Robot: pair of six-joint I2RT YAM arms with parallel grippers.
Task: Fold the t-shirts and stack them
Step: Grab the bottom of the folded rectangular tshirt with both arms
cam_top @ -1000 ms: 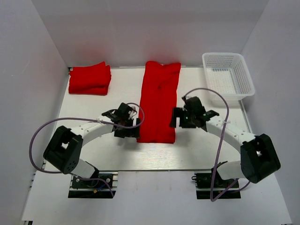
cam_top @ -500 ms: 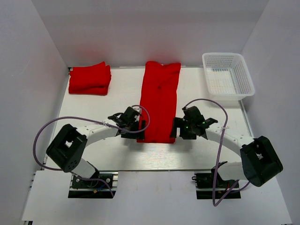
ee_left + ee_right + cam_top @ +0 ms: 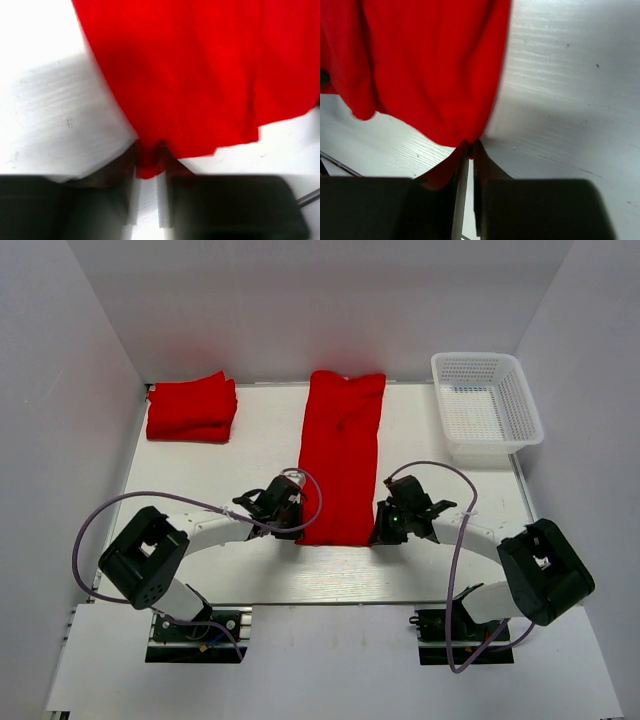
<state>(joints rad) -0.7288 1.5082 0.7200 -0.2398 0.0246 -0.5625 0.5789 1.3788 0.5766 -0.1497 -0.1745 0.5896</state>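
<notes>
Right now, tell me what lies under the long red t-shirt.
The white table shows on both sides of the long t-shirt; whatever lies beneath the cloth itself is covered.

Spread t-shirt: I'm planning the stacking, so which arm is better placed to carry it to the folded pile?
Left, likely: the folded pile lies far left, on its side, and the left pincer pinches the spread t-shirt by its near-left corner. The right pincer holds the opposite corner.

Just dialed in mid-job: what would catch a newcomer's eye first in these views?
A long red t-shirt lies as a strip down the middle of the table, with the left hand and right hand each pinching a near corner. A folded red t-shirt pile sits at the far left, a white mesh basket at the far right.
</notes>
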